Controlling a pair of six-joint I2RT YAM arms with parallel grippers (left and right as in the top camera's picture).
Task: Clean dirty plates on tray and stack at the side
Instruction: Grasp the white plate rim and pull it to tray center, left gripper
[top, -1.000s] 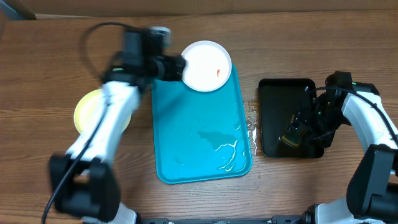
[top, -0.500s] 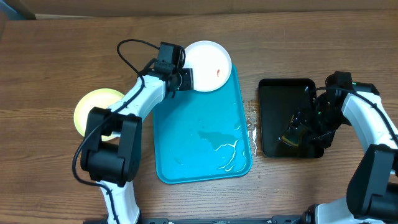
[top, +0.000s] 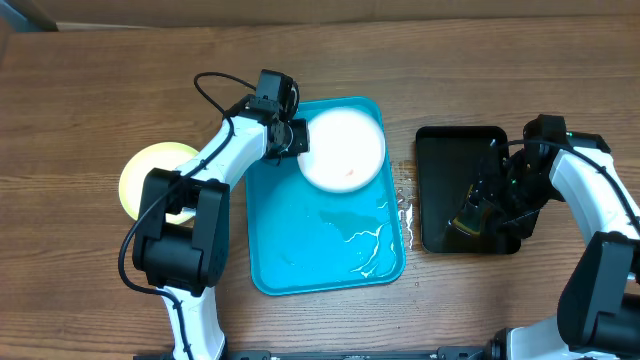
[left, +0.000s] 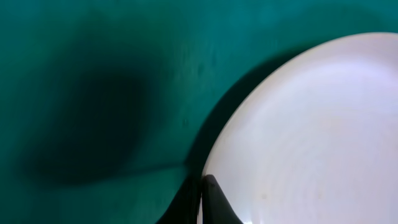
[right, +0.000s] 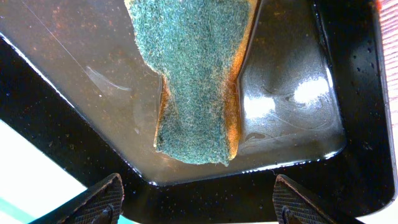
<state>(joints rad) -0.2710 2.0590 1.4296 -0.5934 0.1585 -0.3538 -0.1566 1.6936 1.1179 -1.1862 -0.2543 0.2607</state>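
The left pincer (top: 296, 138) is clamped on the left rim of a white round plate (top: 345, 148). The left wrist view shows two dark fingertips (left: 212, 198) on that rim and a shadow beneath the plate, so it is judged to be held slightly clear of the bright turquoise rectangular plastic tray (top: 300, 250), over its far right corner. A faint reddish mark near the plate's near edge indicates it is not yet clean. A pale yellow-green round plate (top: 140, 175) sits on the wooden tabletop (top: 80, 100) left of the tray, partly behind the left arm. It appears to be the start of the stack, but whether another plate lies under it cannot be told. The right pincer (right: 198, 200) hangs with its fingers spread wide and holds nothing. It is above a green scouring sponge (right: 196, 74) that lies in shallow liquid in the glossy black tray (top: 440, 150). Assessment: the task is part done. This plate needs wiping and stacking, and the sponge is not yet picked up. Water streaks (top: 365, 245) lie on the near right of the turquoise tray, and droplets (top: 403, 205) sit on the wood between the two trays. Little of the room is visible beyond a tan strip (top: 300, 10) along the far edge.
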